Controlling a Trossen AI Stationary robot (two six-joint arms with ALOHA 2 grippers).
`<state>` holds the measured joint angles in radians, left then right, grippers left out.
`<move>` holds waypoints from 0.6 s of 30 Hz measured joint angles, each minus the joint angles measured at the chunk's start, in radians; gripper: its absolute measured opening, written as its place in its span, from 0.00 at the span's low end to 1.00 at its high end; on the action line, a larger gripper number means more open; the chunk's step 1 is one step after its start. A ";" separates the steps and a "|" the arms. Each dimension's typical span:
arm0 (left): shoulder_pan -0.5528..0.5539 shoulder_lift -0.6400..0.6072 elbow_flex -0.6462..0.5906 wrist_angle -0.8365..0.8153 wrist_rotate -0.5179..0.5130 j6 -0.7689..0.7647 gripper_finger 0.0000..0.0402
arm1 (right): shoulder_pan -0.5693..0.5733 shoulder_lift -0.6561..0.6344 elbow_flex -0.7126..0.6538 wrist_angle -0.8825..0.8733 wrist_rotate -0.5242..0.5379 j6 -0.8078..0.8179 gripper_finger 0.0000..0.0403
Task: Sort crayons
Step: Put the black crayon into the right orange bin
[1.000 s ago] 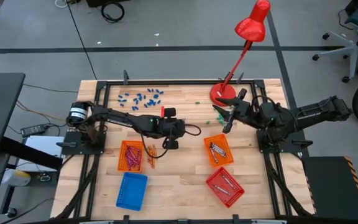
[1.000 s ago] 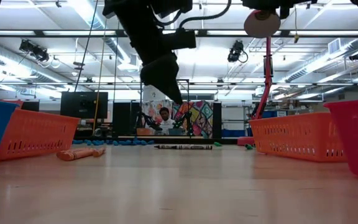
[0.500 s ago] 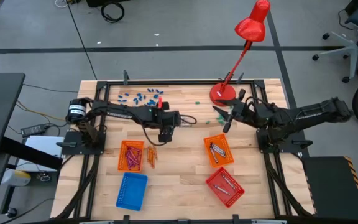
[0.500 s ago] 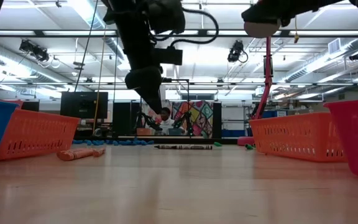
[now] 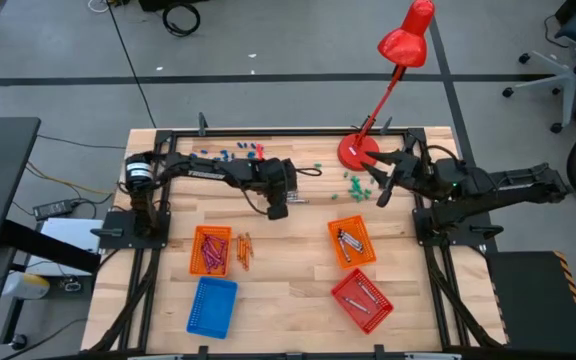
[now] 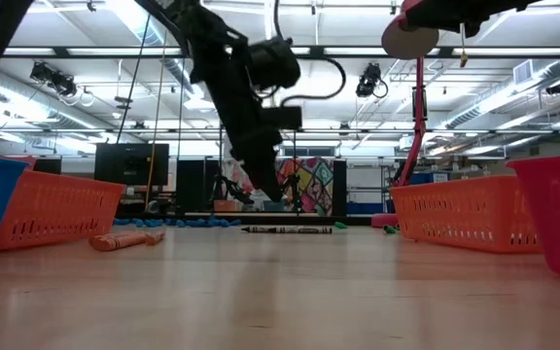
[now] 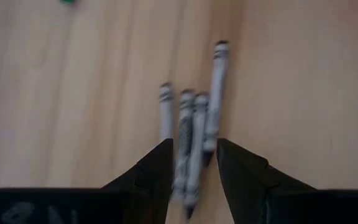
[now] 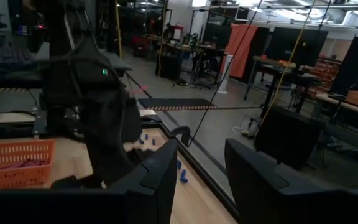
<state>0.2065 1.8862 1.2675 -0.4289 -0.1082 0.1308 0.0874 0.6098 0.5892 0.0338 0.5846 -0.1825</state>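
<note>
Several grey-silver crayons (image 7: 191, 124) lie side by side on the wooden table; they also show in the low view (image 6: 286, 229). My left gripper (image 7: 192, 143) hangs open just above their near ends, one finger on either side, touching nothing; it shows in the high view (image 5: 278, 205) and the low view (image 6: 268, 185). My right gripper (image 5: 381, 187) is open and empty above the table near the lamp base; its wrist view (image 8: 199, 146) looks level across the table. Loose green crayons (image 5: 354, 184), blue crayons (image 5: 224, 153) and orange crayons (image 5: 243, 248) lie on the table.
An orange basket (image 5: 211, 250) holds magenta crayons, and a second orange basket (image 5: 351, 241) and a red basket (image 5: 361, 298) hold grey ones. A blue basket (image 5: 212, 306) stands at the near left. A red desk lamp (image 5: 358, 150) stands at the far right.
My left gripper has gone toward the table's far edge and a little to the right, away from the left orange basket. It has come down over the grey crayons. My right gripper has drawn back a little toward the table's right edge.
</note>
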 joint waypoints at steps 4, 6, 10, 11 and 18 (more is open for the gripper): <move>-0.012 0.051 0.000 0.094 0.034 0.027 0.34 | 0.000 0.008 0.000 0.002 -0.002 0.000 0.35; -0.017 0.070 0.002 0.154 0.034 0.039 0.34 | 0.000 0.013 0.000 0.004 -0.002 0.000 0.35; -0.020 0.104 0.001 0.236 0.033 0.041 0.34 | 0.000 0.018 0.000 0.018 -0.002 0.000 0.35; -0.020 0.110 0.001 0.248 0.033 0.041 0.34 | -0.001 0.019 0.000 0.018 -0.002 0.000 0.35; -0.020 0.157 0.001 0.265 0.035 0.039 0.34 | -0.012 0.027 0.000 0.015 -0.004 -0.001 0.35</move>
<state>0.1864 2.0430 1.2684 -0.1642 -0.0733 0.1694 0.0750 0.6367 0.5896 0.0486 0.5803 -0.1837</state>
